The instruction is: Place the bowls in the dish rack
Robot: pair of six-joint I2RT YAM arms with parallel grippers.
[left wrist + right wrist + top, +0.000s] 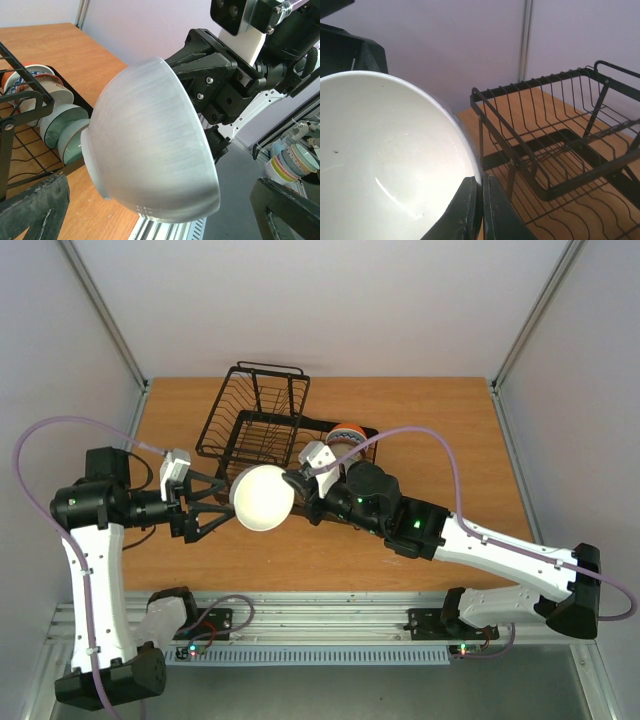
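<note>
Slip worries me: my right gripper (pixel 292 483) clamps just the rim of the white bowl (pixel 262 498), left gripper (pixel 228 505) gaping.

The right arm (pixel 480 545) is covering the near right corner of the dish rack (pixel 255 420), so of the bowls standing there only an orange-rimmed bowl (pixel 347 432) and part of a pale one beside it are showing from above. Just in front of the rack, the white bowl (pixel 150 145) is hiding the fingertips of the right gripper (pixel 481 190) in the left wrist view. In the right wrist view the same bowl is running off the left and bottom edges. Both fingers (pixel 32 210) of the left gripper (pixel 228 505) are showing blurred and cropped at the bottom edge.
</note>
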